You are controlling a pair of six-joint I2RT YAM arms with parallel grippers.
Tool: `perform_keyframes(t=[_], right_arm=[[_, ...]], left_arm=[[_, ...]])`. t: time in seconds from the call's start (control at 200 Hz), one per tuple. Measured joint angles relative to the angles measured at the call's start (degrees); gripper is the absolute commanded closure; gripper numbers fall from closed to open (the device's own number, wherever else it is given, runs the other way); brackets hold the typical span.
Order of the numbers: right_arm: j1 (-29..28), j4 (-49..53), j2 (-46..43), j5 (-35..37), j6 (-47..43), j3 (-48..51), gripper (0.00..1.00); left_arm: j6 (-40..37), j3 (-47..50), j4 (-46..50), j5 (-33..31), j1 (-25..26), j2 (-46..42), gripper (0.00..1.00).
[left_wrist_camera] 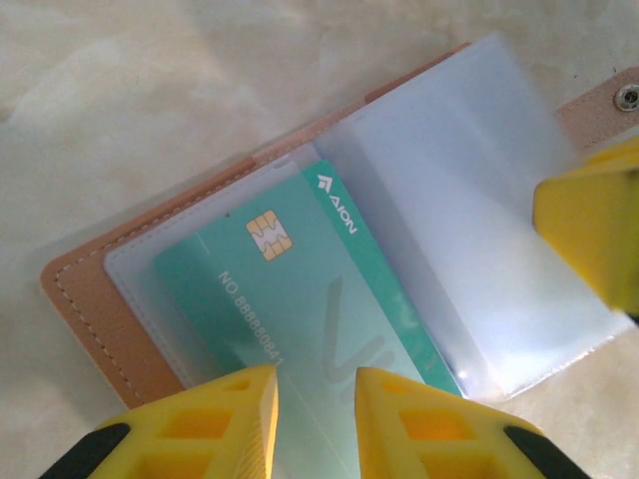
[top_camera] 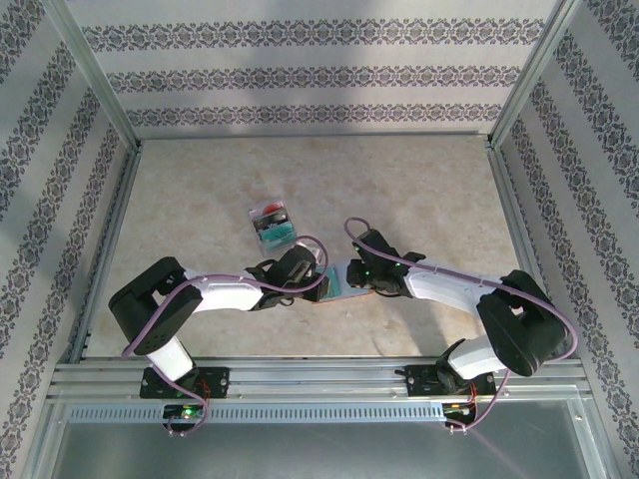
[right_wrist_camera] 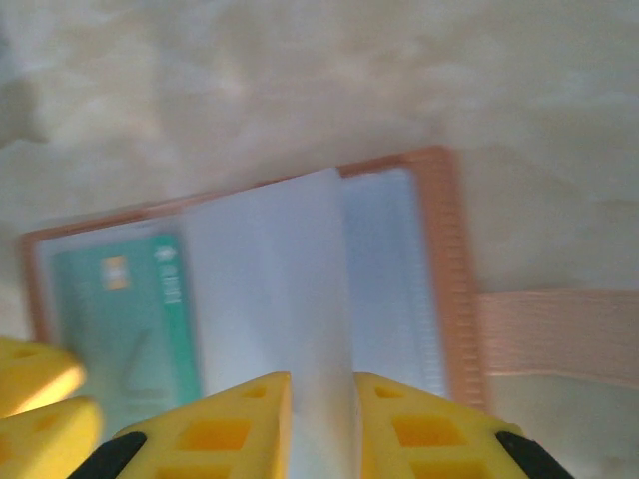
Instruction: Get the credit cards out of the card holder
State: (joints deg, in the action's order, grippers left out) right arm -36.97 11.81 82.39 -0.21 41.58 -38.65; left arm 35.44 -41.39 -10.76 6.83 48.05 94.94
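**Q:** What lies at the centre of the top view?

**A:** The card holder (top_camera: 337, 286), open flat on the table (top_camera: 399, 190), low in the middle of the frame where the two arms meet. A pile of credit cards (top_camera: 272, 225) sits apart from it, up and to the left.

**Q:** What does the left wrist view show?

**A:** The holder's brown cover runs from lower left to upper right, with a snap stud (left_wrist_camera: 629, 96) at the right edge. A teal credit card (left_wrist_camera: 300, 299) with a gold chip (left_wrist_camera: 268, 238) lies in a clear sleeve (left_wrist_camera: 469, 230). The left gripper (left_wrist_camera: 315, 419), at the bottom edge, is parted over the near end of that card.

**Q:** And the right wrist view?

**A:** It is blurred. The right gripper (right_wrist_camera: 319, 424) is at bottom centre, its jaws narrowly parted with a clear leaf rising between them. Whether they pinch it cannot be told. The strap (right_wrist_camera: 559, 334) extends to the right edge.
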Motion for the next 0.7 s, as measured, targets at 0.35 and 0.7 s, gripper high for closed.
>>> perform_keyframes(t=[0.35, 0.7], right_arm=[[0.5, 2.5, 1.8, 4.1, -3.2, 0.6, 0.76], [-1.2, 13.7, -9.4, 8.8, -4.3, -5.5, 0.79]], left_arm=[[0.0, 0.0, 0.1, -0.9, 0.0, 0.0, 0.71], [0.0, 0.0, 1.8, -2.9, 0.0, -4.2, 0.66]])
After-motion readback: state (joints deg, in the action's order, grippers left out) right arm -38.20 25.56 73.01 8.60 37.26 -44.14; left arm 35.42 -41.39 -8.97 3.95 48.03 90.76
